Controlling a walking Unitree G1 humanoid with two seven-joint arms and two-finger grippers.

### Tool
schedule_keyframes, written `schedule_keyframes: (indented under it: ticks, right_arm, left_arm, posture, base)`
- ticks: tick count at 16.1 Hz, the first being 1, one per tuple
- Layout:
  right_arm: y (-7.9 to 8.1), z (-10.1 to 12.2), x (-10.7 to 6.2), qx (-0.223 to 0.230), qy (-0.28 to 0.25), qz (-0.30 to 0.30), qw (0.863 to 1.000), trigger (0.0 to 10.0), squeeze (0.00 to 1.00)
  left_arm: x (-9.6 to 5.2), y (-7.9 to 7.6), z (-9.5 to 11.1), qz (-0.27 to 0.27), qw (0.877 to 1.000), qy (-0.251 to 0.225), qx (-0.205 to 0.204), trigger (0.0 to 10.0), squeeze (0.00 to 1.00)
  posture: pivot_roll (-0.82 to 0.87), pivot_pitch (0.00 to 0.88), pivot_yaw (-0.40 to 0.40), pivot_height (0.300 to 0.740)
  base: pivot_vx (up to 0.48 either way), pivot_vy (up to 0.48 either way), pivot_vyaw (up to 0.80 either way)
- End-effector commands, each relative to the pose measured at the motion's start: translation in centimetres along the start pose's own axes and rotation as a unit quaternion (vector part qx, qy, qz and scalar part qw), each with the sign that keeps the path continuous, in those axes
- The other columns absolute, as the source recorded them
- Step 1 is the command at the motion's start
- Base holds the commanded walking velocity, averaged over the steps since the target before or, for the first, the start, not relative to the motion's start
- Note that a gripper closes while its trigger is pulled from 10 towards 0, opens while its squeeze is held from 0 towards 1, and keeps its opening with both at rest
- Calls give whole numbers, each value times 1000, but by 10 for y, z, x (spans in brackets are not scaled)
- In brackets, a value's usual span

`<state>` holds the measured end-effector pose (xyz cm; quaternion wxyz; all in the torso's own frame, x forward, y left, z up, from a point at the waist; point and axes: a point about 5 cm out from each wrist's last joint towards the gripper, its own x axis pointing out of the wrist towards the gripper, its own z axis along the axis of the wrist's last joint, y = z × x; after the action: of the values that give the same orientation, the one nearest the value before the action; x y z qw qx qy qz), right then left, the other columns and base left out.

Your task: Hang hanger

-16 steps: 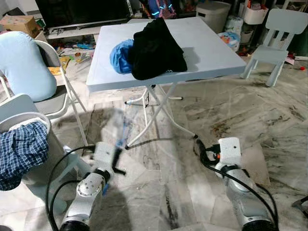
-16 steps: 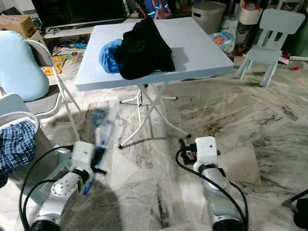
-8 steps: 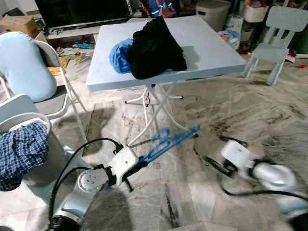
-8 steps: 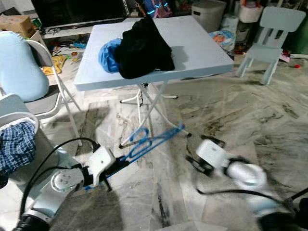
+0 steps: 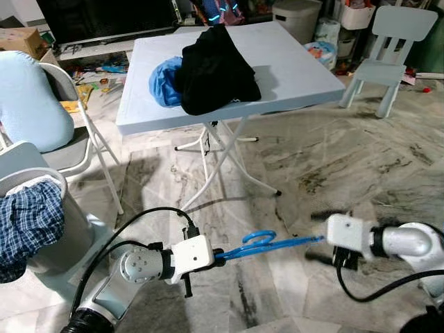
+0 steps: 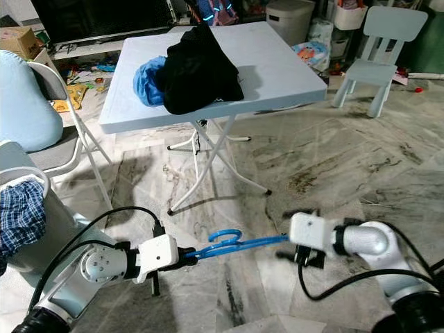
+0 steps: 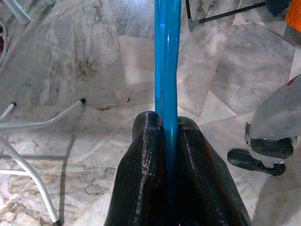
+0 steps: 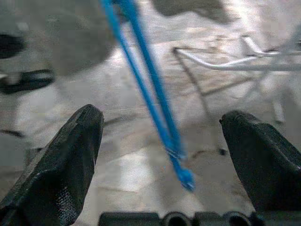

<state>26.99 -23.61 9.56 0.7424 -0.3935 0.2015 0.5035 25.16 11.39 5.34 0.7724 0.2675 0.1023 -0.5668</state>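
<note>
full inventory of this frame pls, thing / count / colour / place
hanger: 1, blue, low over the floor between the two grippers, one end clamped by the left gripper
folding table: 1, light blue top, white legs, centre back
black garment: 1, piled on the table
blue cloth: 1, on the table, against the black garment on the robot's left
small chair: 1, pale blue, far right
folding chair: 1, white frame, left, with a light blue cushion on it
laundry basket: 1, grey, near left, plaid blue cloth hanging out
bin: 1, grey, behind the table
floor: marble tile
left gripper: shut on the hanger
right gripper: open, the hanger's free end between its fingers
</note>
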Motion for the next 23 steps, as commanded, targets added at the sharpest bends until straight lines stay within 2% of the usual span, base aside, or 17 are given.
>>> schedule_keyframes:
  ticks: [1,3,11,12,13,19,23]
  right_arm:
    - [4,5,3,-10,0,32,999,10000,0]
    - [5,9,7,-17,1,53,998,10000,0]
    - [7,26,21,-28,-17,70,997,10000,0]
    - [8,28,22,-29,-21,75,997,1451,0]
    - [9,28,22,-29,-20,76,996,0,0]
    - [13,24,34,-52,13,84,995,0,0]
    - [15,16,46,-48,35,66,996,0,0]
  left_arm:
    - [0,4,5,-3,1000,-3,19,10000,0]
    - [1,4,5,-7,1000,-6,24,10000,0]
    - [5,-2,2,-22,999,-4,34,10000,0]
    - [6,-2,2,-23,999,-3,36,10000,0]
    - [6,-2,2,-24,999,-3,36,10000,0]
    - [9,-1,0,-27,999,-1,40,10000,0]
    - [12,1,-2,-25,999,1,43,10000,0]
  posture:
    - [-116,54,83,740]
    - [-116,55,93,740]
    - [-114,55,107,740]
    - [-116,55,109,740]
    - [-116,55,109,740]
    - [-115,52,114,740]
    - [-110,49,114,740]
  base:
    - [0,0,0]
    - [0,0,0]
    - [0,0,0]
    - [0,0,0]
    - [0,0,0]
    - [0,0,0]
    - [0,0,0]
